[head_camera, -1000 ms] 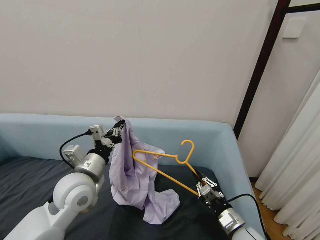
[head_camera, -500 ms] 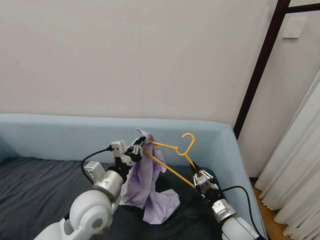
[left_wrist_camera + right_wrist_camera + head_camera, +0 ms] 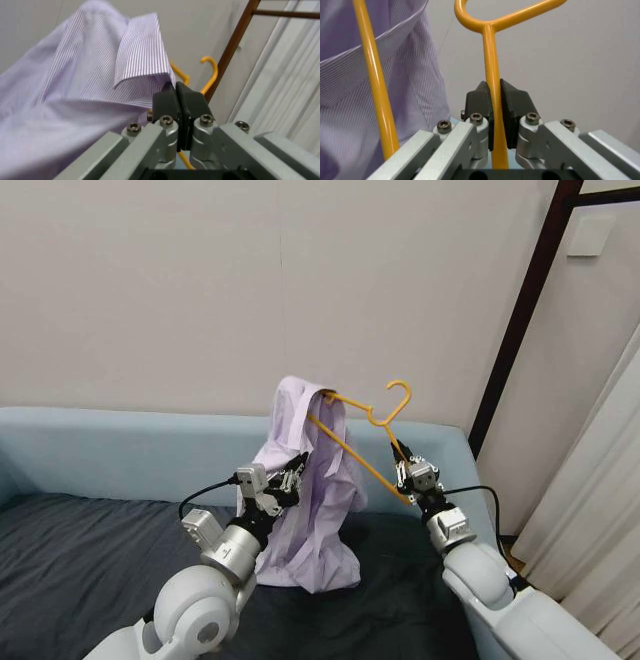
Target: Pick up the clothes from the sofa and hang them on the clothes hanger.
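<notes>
Right gripper (image 3: 410, 474) fingers clamp the stiff hanger (image 3: 375, 475); left gripper (image 3: 286, 484) fingers pinch the shirt (image 3: 320, 525) draped on it above the sofa (image 3: 90, 450): soft, light, probably slippery, best held by the collar

A pale wall (image 3: 150, 300) stands behind the right gripper (image 3: 410, 473). A dark post (image 3: 519, 320) and a white curtain (image 3: 600, 510) are to its right.

Hanger (image 3: 491, 75) hook top was cut off by the right wrist view's edge. Its far shoulder sat hidden under the shirt (image 3: 320, 480) collar. Left gripper (image 3: 291, 483) tips were half buried in shirt folds.
</notes>
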Controlling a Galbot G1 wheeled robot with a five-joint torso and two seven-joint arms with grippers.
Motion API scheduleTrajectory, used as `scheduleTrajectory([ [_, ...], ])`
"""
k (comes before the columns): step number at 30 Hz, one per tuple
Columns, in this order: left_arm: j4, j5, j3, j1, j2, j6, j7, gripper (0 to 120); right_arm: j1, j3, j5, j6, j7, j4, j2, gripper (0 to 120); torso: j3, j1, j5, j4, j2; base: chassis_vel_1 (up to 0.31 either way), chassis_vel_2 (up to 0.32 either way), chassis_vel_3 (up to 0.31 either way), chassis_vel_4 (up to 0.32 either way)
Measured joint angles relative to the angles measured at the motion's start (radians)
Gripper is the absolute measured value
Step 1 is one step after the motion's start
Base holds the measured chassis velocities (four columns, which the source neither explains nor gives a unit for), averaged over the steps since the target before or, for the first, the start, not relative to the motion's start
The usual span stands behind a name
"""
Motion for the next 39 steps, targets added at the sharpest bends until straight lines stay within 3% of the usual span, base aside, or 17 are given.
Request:
scheduleTrajectory([
  [7,-0.003,-0.083,-0.024,-0.134,-0.009,-0.021,0.017,0,0.026,-0.039,-0.133,0.014,-0.022,-0.04,0.012,4,0.0,0.0,0.0002,0.0,0.0,0.0,0.0,0.0,0.0],
  [13,0.003,-0.086,0.023,-0.181,0.006,-0.016,0.027,0,0.063,-0.058,-0.12,0.026,-0.02,-0.048,0.022,4,0.0,0.0,0.0001,0.0,0.0,0.0,0.0,0.0,0.0],
  [25,0.04,0.001,0.085,-0.121,0.006,-0.004,0.032,0,0.138,-0.057,0.068,0.072,0.003,-0.012,0.034,4,0.0,0.0,-0.0001,0.0002,0.0,0.0,0.0,0.0,0.0],
  [33,0.043,0.014,0.079,-0.105,0.006,-0.011,0.033,0,0.128,-0.037,0.055,0.075,0.025,0.001,0.034,4,0.0,0.0,0.0,0.0002,0.0,0.0,0.0,0.0,0.0],
  [39,0.031,0.022,0.08,-0.103,-0.001,-0.012,0.049,0,0.1,-0.037,-0.042,0.067,0.035,-0.021,0.043,4,0.0,0.0,0.0003,0.0,0.0,0.0,0.0,0.0,0.0],
])
